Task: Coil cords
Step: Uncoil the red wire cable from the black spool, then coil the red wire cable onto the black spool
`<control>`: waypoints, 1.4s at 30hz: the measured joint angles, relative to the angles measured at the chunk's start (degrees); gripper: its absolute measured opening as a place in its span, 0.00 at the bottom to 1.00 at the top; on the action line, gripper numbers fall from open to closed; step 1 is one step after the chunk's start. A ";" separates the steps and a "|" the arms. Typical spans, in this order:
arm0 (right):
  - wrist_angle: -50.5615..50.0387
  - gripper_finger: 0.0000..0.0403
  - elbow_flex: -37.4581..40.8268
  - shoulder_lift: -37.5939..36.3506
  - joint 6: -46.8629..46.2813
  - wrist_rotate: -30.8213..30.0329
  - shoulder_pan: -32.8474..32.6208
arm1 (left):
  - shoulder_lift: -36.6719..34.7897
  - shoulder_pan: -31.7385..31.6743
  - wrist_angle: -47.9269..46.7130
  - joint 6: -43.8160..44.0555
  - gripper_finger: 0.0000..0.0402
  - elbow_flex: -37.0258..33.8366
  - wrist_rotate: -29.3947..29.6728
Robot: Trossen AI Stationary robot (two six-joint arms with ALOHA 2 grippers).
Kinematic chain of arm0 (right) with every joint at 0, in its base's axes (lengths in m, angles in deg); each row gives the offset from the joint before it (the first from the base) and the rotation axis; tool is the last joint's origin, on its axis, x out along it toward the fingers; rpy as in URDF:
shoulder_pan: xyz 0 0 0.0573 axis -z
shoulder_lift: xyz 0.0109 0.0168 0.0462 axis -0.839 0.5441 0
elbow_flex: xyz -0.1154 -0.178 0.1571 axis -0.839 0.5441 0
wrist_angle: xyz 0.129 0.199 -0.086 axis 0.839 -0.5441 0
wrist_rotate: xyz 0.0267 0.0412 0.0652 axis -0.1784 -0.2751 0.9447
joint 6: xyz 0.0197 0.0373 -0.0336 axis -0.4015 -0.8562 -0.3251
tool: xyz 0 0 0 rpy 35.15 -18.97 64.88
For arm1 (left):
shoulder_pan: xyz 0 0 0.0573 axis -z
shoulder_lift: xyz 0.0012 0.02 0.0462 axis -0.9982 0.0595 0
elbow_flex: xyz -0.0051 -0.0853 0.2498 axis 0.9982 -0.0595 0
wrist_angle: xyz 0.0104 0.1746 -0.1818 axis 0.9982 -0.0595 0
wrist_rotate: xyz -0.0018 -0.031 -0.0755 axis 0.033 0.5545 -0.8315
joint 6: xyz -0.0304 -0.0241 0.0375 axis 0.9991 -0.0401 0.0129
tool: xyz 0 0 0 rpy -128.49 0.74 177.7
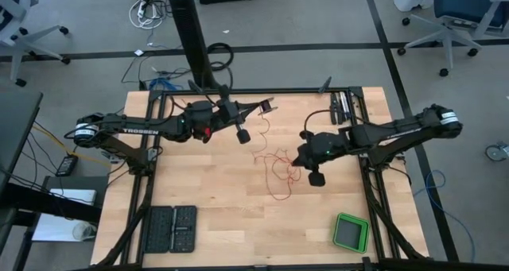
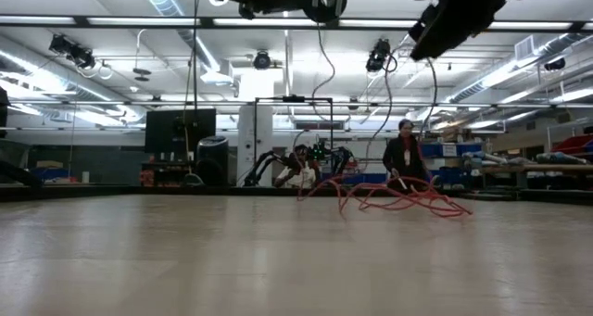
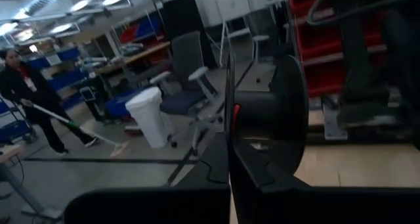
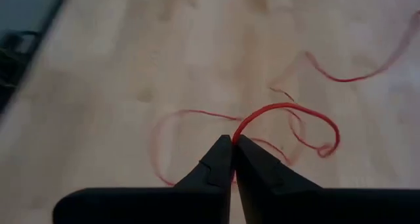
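You had a thin, string-like red cord (image 1: 276, 164) lying in loose, tangled loops on the pale wooden table (image 1: 223, 223), whose planks showed a smooth, matte grain. From table height the cord (image 2: 389, 197) rose in springy arcs rather than lying flat. One strand ran up from the heap toward the left pincer (image 1: 266, 106), which hung above the far side of the table with its dark fingers pressed together; a short red length (image 3: 236, 111) showed right at its fingertips in the left wrist view, and it held a small dark spool from which the strand ran.

Your right pincer (image 1: 296, 161) sat just at the edge of the tangle, tips pointing down at the table. In the right wrist view its two black, wedge-shaped fingers (image 4: 213, 168) met at the tips, pinching a red strand (image 4: 289, 112) that curved away from them in a smooth arch and curled into a small kink beyond.

On the near side of the right pincer lay a green square box (image 1: 350, 232) with a dark top. Farther off toward the left arm's side lay two flat black ribbed trays (image 1: 169, 228). Nothing sat between the right pincer and the cord. Beyond the table a person (image 2: 403, 157) stood in the room.
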 joint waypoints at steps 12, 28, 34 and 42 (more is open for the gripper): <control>-0.48 0.03 0.00 -1.08 1.05 0.34 1.11 | 0.00 0.00 -2.00 -0.06 0.00 0.00 0.75; -14.72 0.01 0.00 -2.12 -12.30 -47.47 10.18 | 0.00 -0.02 -41.18 0.01 0.00 0.00 1.06; -6.15 0.00 0.00 -4.34 -5.36 -54.64 10.93 | 0.00 0.00 -54.41 0.07 0.00 0.00 1.17; 19.64 0.00 0.00 -10.03 14.97 -54.03 3.50 | 0.00 -0.15 -62.67 -0.32 0.00 0.00 8.64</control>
